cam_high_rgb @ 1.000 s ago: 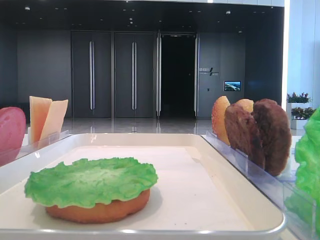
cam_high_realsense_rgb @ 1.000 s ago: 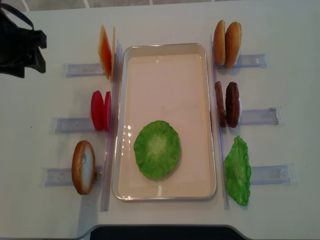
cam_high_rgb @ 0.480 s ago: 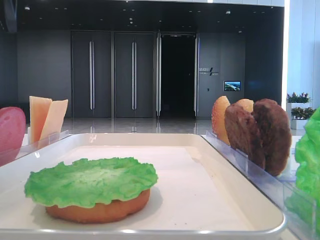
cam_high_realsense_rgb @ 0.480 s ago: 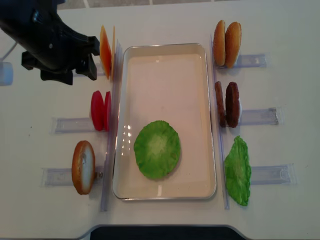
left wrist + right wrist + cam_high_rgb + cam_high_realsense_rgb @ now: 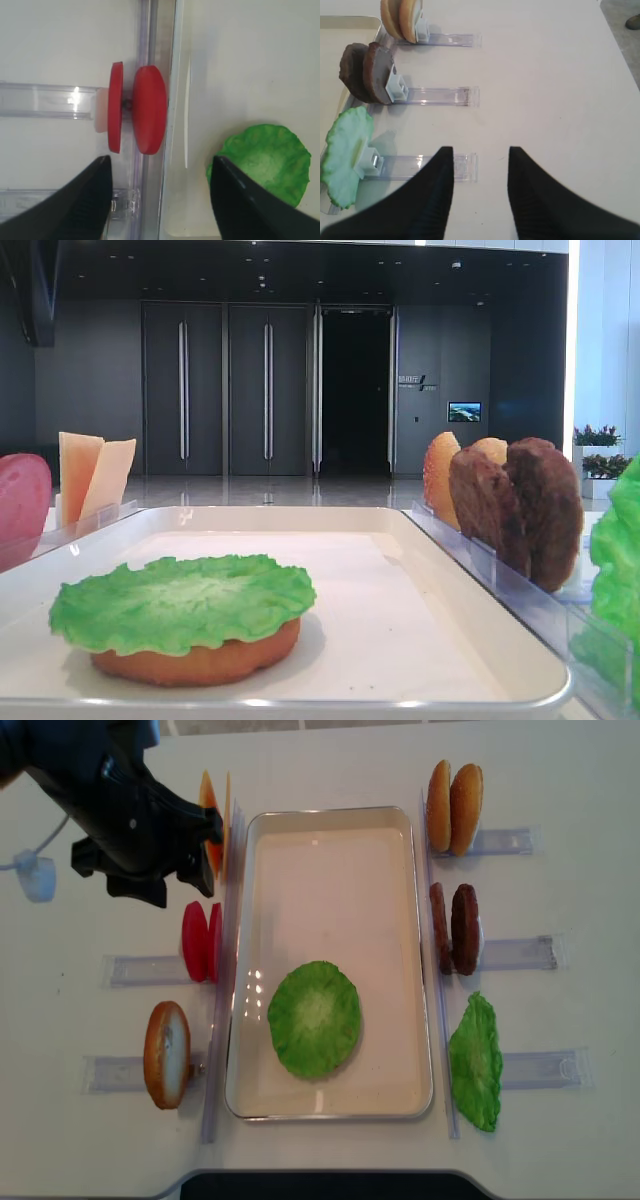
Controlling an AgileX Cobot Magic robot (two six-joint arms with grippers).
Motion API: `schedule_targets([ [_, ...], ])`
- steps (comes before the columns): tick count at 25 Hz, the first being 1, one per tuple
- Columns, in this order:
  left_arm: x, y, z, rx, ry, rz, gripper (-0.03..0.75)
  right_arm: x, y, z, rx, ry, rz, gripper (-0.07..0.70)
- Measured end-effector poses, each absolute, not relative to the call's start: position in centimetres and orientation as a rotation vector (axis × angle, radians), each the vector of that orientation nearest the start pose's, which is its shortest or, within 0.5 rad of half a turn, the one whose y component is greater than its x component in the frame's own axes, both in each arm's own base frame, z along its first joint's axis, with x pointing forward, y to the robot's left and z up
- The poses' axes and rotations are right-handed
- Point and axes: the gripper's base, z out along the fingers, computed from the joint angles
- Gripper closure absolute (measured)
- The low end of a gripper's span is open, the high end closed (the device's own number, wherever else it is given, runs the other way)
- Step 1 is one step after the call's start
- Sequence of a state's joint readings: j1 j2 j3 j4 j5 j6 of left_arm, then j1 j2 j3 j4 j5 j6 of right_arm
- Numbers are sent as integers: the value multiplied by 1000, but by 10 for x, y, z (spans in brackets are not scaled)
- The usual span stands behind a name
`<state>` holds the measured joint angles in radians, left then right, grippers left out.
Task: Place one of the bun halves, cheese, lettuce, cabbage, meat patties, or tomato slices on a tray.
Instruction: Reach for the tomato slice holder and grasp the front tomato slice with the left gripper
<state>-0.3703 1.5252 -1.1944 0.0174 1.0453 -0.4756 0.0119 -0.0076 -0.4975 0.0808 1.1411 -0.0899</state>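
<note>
Over the last second the left arm has swung in from the far left edge of the counter (image 5: pixel 330 760) toward the rack side of the tray (image 5: pixel 330 815), and in the overhead view its dark body now hangs above the cheese (image 5: pixel 207 795) slices and just behind the tomato slices (image 5: pixel 201 942). Nothing else has shifted: the lettuce (image 5: pixel 314 1018) lies on a bun half (image 5: pixel 195 660) in the near part of the tray, as it did a second ago. The left end effector (image 5: pixel 160 200) has spread to its widest and holds nothing; in the left wrist view its two fingers frame the pair of red discs standing upright in their clear holder (image 5: pixel 45 100), which suggests a tomato slice is the next layer to go on. The right end effector (image 5: pixel 480 195) hangs with its fingers apart and empty over bare counter, beside the holder of the second lettuce leaf (image 5: pixel 342 150), with the meat patties (image 5: pixel 367 72) and spare bun halves (image 5: pixel 400 17) further along. The approach looks nearly lined up; a descent onto one disc alone is likely the tricky part, since the two stand close together.
</note>
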Motion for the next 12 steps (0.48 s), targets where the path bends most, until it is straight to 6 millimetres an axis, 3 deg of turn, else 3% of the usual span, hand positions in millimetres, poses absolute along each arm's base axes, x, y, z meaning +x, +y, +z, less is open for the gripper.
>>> schedule_targets([
  [12, 301, -118, 244, -139, 2923, -126, 242, -10, 7, 270, -116, 2114, 51, 347],
])
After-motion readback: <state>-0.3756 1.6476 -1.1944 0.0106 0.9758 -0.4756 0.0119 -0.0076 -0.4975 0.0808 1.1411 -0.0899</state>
